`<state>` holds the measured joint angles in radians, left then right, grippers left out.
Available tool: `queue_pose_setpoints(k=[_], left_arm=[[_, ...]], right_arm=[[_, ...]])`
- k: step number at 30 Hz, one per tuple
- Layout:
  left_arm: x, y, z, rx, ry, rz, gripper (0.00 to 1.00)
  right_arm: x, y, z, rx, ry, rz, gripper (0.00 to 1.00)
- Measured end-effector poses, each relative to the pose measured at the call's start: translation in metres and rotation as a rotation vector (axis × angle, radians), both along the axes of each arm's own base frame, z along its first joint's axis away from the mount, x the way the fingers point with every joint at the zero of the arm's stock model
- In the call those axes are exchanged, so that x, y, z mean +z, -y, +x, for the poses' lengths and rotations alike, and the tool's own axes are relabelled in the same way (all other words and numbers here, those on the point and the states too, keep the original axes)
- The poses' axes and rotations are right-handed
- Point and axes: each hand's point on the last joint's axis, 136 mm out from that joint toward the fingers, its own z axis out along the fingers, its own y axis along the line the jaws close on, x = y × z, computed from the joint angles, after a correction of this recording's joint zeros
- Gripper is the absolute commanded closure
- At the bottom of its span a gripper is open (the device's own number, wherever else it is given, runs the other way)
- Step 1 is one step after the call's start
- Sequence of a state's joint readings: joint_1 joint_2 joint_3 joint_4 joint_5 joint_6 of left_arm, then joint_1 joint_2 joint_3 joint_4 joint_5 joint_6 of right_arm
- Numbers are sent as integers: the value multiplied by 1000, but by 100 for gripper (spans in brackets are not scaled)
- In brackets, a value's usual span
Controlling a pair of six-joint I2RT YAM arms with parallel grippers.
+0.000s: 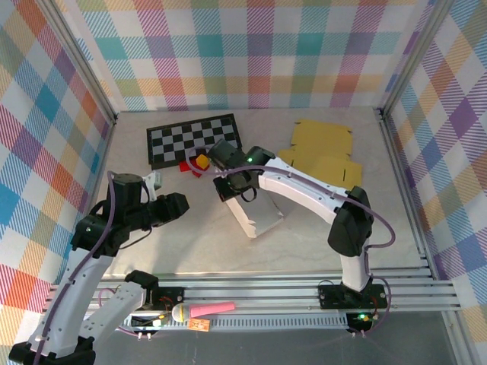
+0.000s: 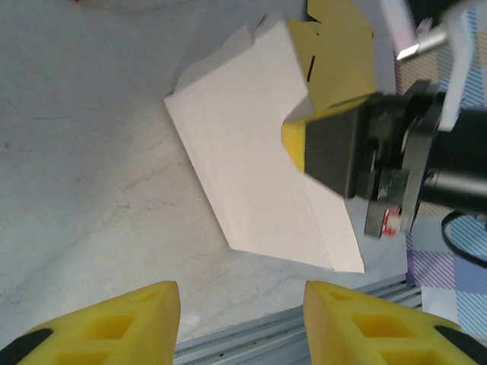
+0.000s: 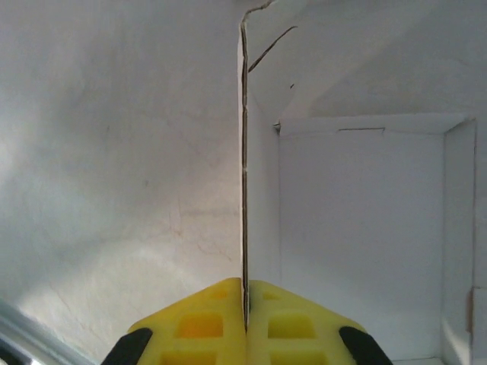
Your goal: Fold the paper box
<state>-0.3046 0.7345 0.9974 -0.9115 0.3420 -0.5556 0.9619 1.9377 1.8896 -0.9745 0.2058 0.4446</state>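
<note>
While the right gripper [image 3: 245, 295] pinches a thin white card wall of the paper box [image 2: 243, 167], left gripper [image 2: 242, 308] parted

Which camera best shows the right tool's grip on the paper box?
Right wrist: the right tool is shut on a wall of the paper box, seen edge-on. Left wrist shows the box from outside; top external has the arm partly covering it.

Place: a robot test cell in a lab, not a home
Walls: plaid-printed panels [image 1: 251, 53] close me in on three sides
Frame: bare aluminium posts [image 1: 90, 70] at the corners
Mounting: my arms bolt to a slotted metal rail [image 1: 259, 295] at the table [image 1: 198, 243] edge
Marker: a checkerboard sheet [image 1: 192, 139] lies flat on the table
</note>
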Motion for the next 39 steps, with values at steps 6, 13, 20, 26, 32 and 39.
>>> queue_pose_setpoints(k=[6, 13, 20, 26, 32, 39], left_arm=[[4, 1, -9, -16, 10, -19, 54], [3, 2, -21, -39, -7, -32, 55], [6, 2, -33, -56, -3, -48, 55], [-2, 1, -39, -62, -16, -50, 55], [-19, 2, -37, -63, -61, -39, 52], [-40, 8, -17, -71, -128, -2, 51]], right_arm=[[23, 12, 24, -445, -3, 59, 100], [32, 14, 50, -966, -40, 175, 100], [-10, 46, 49, -1364, -131, 140, 100], [-9, 66, 61, -1475, -114, 150, 62], [-5, 69, 68, -1415, -68, 140, 42], [38, 79, 75, -1078, 56, 167, 38]])
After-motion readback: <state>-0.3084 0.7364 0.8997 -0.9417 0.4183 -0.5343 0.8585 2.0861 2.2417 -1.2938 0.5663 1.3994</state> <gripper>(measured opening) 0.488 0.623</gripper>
